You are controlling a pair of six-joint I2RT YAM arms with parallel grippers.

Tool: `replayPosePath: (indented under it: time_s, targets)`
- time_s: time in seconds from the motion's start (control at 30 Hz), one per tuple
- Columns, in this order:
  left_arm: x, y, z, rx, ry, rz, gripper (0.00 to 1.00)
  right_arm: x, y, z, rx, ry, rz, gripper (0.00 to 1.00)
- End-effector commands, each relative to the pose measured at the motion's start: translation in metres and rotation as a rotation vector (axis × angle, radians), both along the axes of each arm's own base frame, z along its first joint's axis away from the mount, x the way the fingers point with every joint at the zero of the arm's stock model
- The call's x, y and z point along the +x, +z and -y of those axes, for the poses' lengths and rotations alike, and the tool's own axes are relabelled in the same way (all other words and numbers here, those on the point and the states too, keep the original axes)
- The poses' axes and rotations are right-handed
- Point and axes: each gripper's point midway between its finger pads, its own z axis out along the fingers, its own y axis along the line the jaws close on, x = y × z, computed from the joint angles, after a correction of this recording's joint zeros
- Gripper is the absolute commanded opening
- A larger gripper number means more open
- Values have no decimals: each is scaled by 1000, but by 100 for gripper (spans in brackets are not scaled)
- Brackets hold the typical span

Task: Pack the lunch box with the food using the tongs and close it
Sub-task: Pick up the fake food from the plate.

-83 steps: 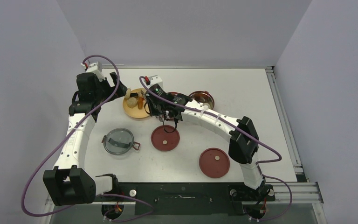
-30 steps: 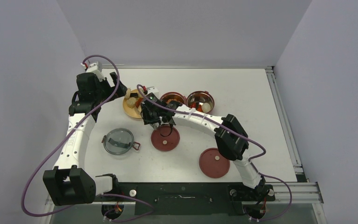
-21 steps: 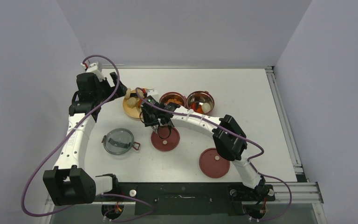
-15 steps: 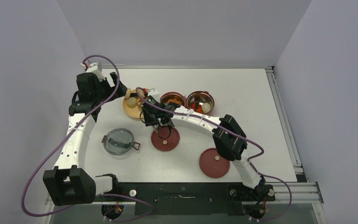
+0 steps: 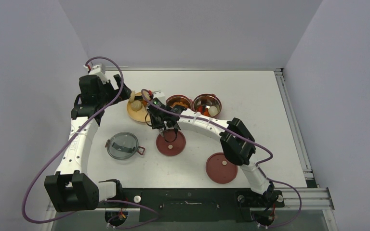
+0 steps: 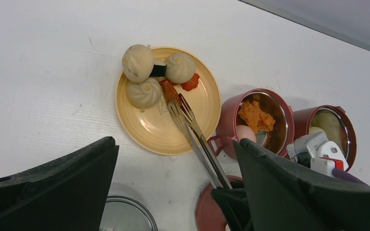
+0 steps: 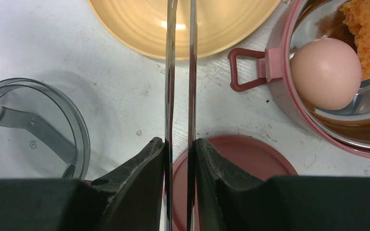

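White table: lunch box part-filled, lids off.
Right fingers squeeze the tongs at plate food; left fingers wide, empty.

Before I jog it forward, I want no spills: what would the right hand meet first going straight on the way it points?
The right hand grips the tongs, which lead: their tips sit at the red piece on the yellow plate, so that comes first, then the pale dumplings. Tip height is unclear.
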Motion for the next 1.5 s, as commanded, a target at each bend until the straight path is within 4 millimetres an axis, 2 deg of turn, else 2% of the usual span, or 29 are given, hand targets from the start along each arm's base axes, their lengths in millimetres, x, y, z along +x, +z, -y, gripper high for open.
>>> replayPosePath:
  time_s: [0.0, 0.2, 0.57, 0.77, 1.0, 1.1, 1.23, 1.4, 1.47]
  targets:
    - [6, 22, 0, 1, -7, 76, 97, 7, 31, -3, 69, -15, 54, 15]
    - [6, 21, 0, 1, -7, 76, 97, 7, 48, -1, 97, -14, 86, 5]
    - [6, 21, 0, -1, -6, 76, 97, 5, 75, 6, 129, -10, 156, 5]
    - [6, 21, 0, -1, -8, 75, 97, 3, 88, 16, 138, -26, 200, 5]
    - [6, 20, 0, -1, -8, 73, 97, 2, 113, 30, 155, -43, 259, 5]
    - [6, 20, 0, -1, -7, 73, 97, 2, 132, 45, 149, -65, 300, 5]
    - [6, 20, 0, 0, -6, 73, 97, 0, 156, 78, 116, -115, 356, 5]
    - [7, 19, 0, 0, -5, 71, 97, -1, 162, 131, 70, -168, 340, 5]
    - [7, 17, -1, 0, -5, 67, 97, 1, 159, 154, 57, -189, 310, 5]
